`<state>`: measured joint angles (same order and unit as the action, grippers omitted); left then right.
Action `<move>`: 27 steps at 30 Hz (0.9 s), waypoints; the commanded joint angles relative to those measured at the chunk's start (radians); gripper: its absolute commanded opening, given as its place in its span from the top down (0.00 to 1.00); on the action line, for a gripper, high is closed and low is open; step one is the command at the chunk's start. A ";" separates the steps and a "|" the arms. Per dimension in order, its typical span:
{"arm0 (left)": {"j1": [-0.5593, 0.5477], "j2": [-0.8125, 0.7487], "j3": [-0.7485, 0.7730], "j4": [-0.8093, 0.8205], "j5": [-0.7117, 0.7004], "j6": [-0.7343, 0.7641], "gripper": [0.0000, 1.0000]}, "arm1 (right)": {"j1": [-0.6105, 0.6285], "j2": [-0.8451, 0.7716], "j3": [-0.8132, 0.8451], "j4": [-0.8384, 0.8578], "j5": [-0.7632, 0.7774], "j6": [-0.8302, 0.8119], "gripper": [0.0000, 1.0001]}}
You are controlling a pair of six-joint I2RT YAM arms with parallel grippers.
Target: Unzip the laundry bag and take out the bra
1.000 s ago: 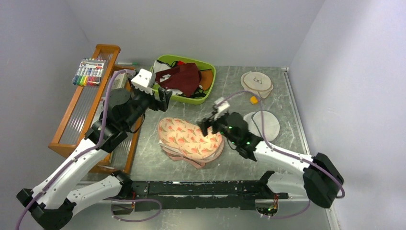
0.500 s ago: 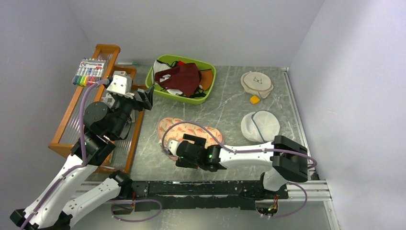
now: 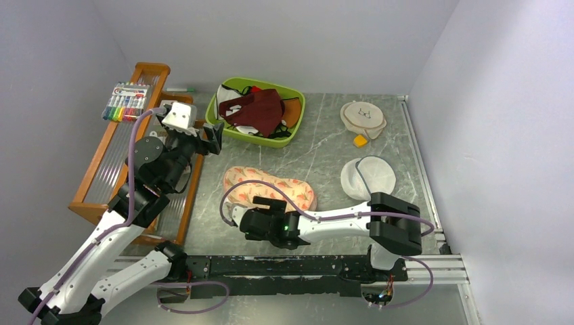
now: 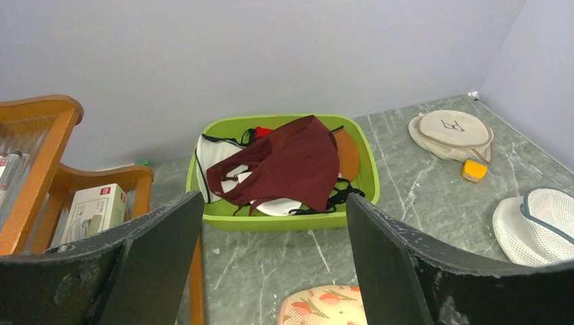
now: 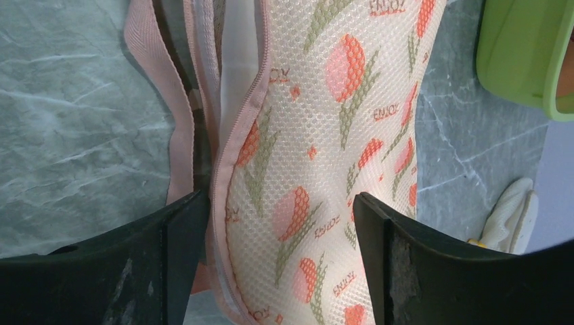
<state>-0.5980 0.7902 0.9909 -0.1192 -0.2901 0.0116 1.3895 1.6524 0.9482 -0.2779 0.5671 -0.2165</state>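
Note:
The laundry bag [image 3: 272,190], a printed peanut-shaped pouch, lies mid-table. In the right wrist view the laundry bag [image 5: 318,128] has its pink zip edge [image 5: 238,142] parted, and a pale white layer [image 5: 238,74] shows in the gap; I cannot tell whether it is the bra. My right gripper [image 3: 237,214] is low at the middle of the bag's near side. It also shows in the right wrist view [image 5: 276,264], open, its jaws standing either side of the bag's near zip edge. My left gripper [image 3: 213,135] is open and empty, raised left of the bag, and it also shows in the left wrist view [image 4: 274,271].
A green tub [image 3: 292,108] at the back holds a maroon garment [image 3: 257,108]. A round cream disc [image 3: 363,116], a small yellow piece [image 3: 360,141] and a white mesh bag [image 3: 369,176] lie to the right. A wooden rack [image 3: 122,156] with markers [image 3: 125,101] stands left.
My right arm swung from the bag's right end round to the middle of its near side and now lies low along the front. My left gripper drew back to the left, away from the bag.

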 commanded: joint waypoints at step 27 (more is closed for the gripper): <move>0.009 0.027 0.014 0.000 0.046 -0.006 0.12 | -0.115 -0.088 -0.024 0.111 0.222 0.012 0.55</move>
<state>-0.5976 0.8238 0.9909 -0.1230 -0.2611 0.0113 1.3491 1.5772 0.9474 -0.2188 0.7010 -0.2207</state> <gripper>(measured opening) 0.880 0.407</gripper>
